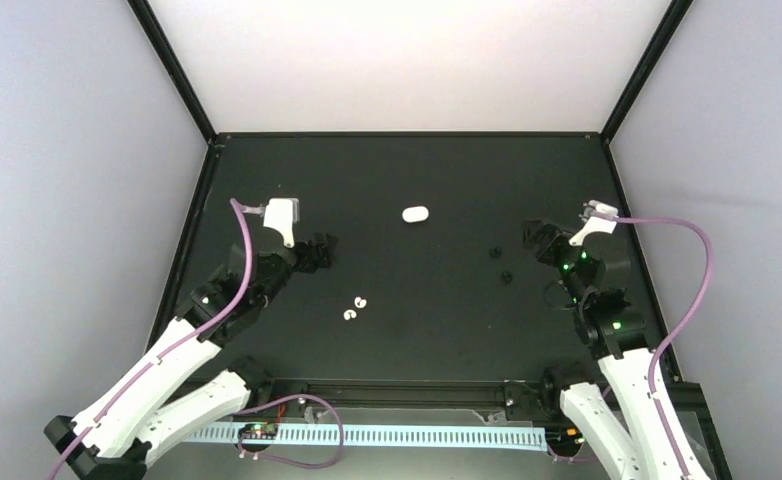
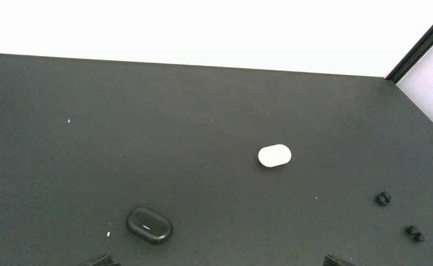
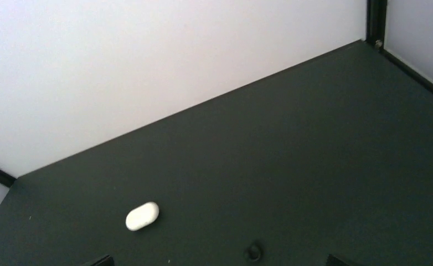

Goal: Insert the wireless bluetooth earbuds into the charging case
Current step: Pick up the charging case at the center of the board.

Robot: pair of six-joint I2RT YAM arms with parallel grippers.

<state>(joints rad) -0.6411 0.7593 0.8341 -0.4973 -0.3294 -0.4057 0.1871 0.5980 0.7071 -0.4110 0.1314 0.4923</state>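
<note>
Distance favours your left gripper — the earbuds lie as a close pair on the desk, a little nearer and to its right. The charging case rests farther back, long axis about left-right. The left and the right gripper are both spread wide — empty.

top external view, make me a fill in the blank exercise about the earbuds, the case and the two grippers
1. The charging case lies with its lid ____.
2. The number of white earbuds lying outside the case is ____.
3. Of the left gripper and the right gripper, the earbuds lie nearer the ____ one.
4. Both grippers hold nothing, and their jaws are ____.

Missing words: closed; two; left; open
</note>
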